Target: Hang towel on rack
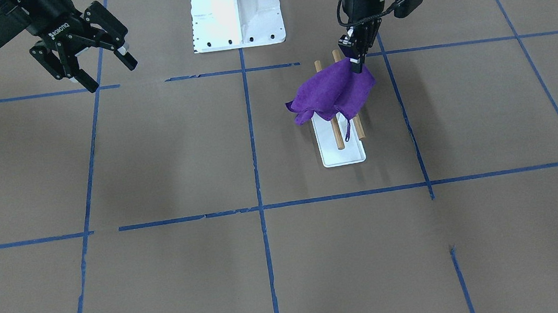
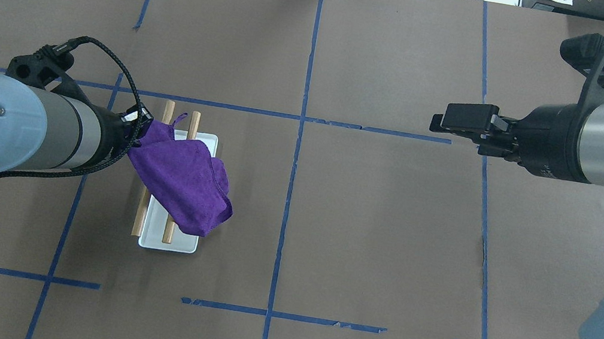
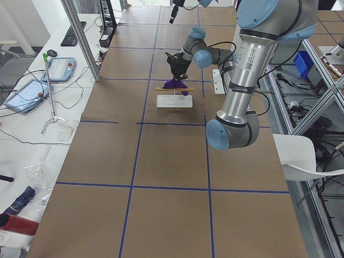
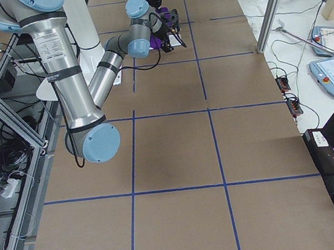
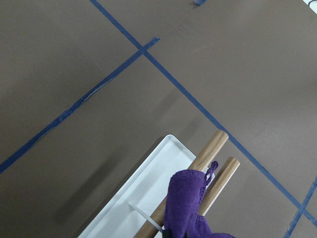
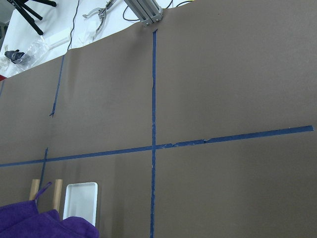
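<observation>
Left pincer [image 1: 356,63], upper centre-right, clamps the fuzzy purple towel [image 1: 333,92] lying crumpled over two round wooden rods [image 1: 338,136]; right pincer [image 1: 112,75], upper left, spread apart.

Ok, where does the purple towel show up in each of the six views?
Front-facing: purple towel right of centre, upper half.
Overhead: towel left of centre, mid-height.
Exterior left: towel small, top centre.
Exterior right: towel tiny, top centre.
Left wrist: towel at bottom edge, right of centre.
Right wrist: towel in bottom-left corner.
Shared landmark: the wooden rods it lies across, unclear only in exterior right.
</observation>
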`<control>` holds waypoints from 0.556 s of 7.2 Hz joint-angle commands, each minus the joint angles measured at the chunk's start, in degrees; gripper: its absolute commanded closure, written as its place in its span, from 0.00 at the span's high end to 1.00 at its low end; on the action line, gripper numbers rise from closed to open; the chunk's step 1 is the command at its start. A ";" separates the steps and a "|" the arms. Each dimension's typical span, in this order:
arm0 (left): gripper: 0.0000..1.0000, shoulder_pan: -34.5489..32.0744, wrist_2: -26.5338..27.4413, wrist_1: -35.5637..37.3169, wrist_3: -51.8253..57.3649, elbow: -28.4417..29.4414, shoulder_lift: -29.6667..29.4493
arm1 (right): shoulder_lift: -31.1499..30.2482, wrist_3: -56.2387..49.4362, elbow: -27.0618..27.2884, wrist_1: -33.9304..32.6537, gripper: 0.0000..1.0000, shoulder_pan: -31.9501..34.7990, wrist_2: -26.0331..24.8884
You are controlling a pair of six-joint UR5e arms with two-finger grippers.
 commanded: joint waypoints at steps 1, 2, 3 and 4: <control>0.00 -0.78 0.03 0.02 -0.01 0.28 1.55 | -0.08 -0.01 -0.08 0.03 1.00 0.00 -0.05; 0.00 -0.69 0.03 0.02 -0.19 0.81 1.82 | 0.01 0.08 0.01 0.03 1.00 0.00 -0.05; 0.00 -0.69 0.03 0.11 -0.62 1.51 2.43 | 0.01 0.08 0.01 -0.06 1.00 0.00 -0.05; 0.00 -0.69 -0.06 0.11 -0.63 1.69 2.70 | 0.01 0.08 0.01 0.03 1.00 0.00 -0.05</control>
